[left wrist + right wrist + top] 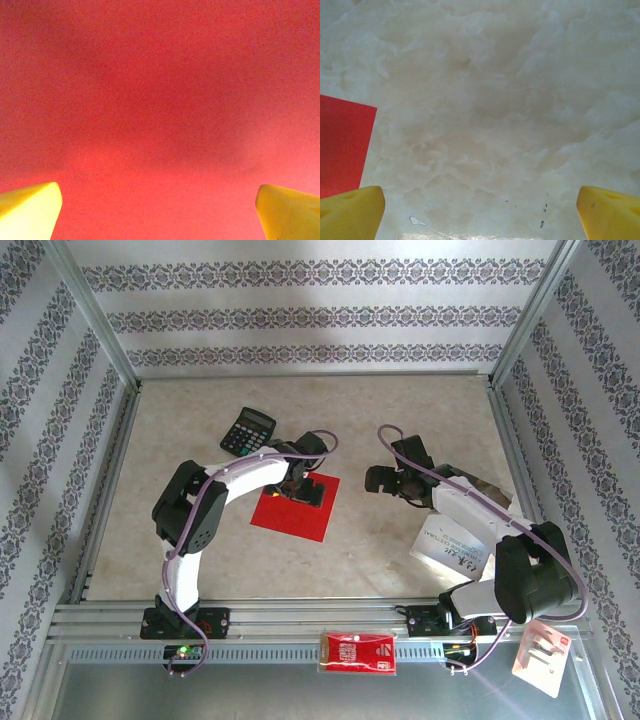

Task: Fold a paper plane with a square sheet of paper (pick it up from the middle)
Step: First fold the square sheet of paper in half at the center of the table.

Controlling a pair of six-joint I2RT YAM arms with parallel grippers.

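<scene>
Nearest, on the metal rail at the table's front edge, lies one red-and-white packet (357,651), and to its right one white card (545,655) rests by the right arm's base. Two arms rise from that rail. Under the right arm one white printed booklet (450,545) lies on the marbled table (380,560). Further in, left of centre, the one square sheet of paper (290,515), bright red, lies flat on the table. The left gripper (300,485) hangs directly over the sheet's far part; in its wrist view two yellow fingertips (30,207) stand wide apart with only red paper between them, jaws open and holding nothing. The right gripper (480,210) hovers over bare table just right of the sheet, its two yellow fingertips (607,210) likewise spread wide and empty, with one edge of the sheet showing at the left of that view. Farthest back, one black calculator (248,430) sits beyond the sheet, near the left arm's wrist.
</scene>
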